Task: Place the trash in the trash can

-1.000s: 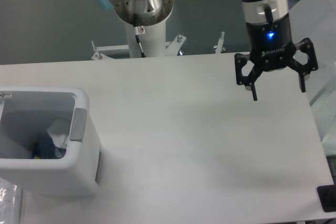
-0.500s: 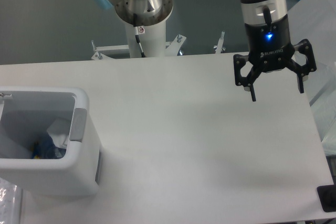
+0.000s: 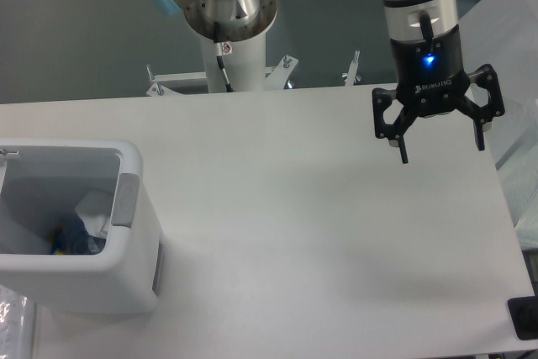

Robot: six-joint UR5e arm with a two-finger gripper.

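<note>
Trash lies already inside the white boxy plastic trash can (image 3: 126, 279), which stands far from the hand, at the opposite end of the white tabletop (image 3: 319, 241) and lower in the picture. Through the open top of the can I see a bluish crushed plastic piece with a dark blue part (image 3: 74, 240), which I take for the bottle, and next to it a crumpled white-and-clear plastic wrapper (image 3: 92, 210). Both rest at the bottom, below the thick rim. How they lie exactly against each other is hard to tell, because the inside is in shadow.

The black two-finger hand (image 3: 440, 145) hangs above the tabletop, with a blue light glowing on its body. Its fingers are spread wide apart and point down, and nothing is between them. It carries nothing and touches nothing.

Between the hand and the trash can no other piece of trash is visible. Below the hand the surface also shows only its faint shadow. At the corner of the tabletop beyond the trash can there is something clear and crinkled (image 3: 13, 313), but it is cut by the frame and I cannot say what it is.

In my judgement the task is finished or very nearly so: both pieces are in the can, and only moving the arm away to rest seems to remain.
</note>
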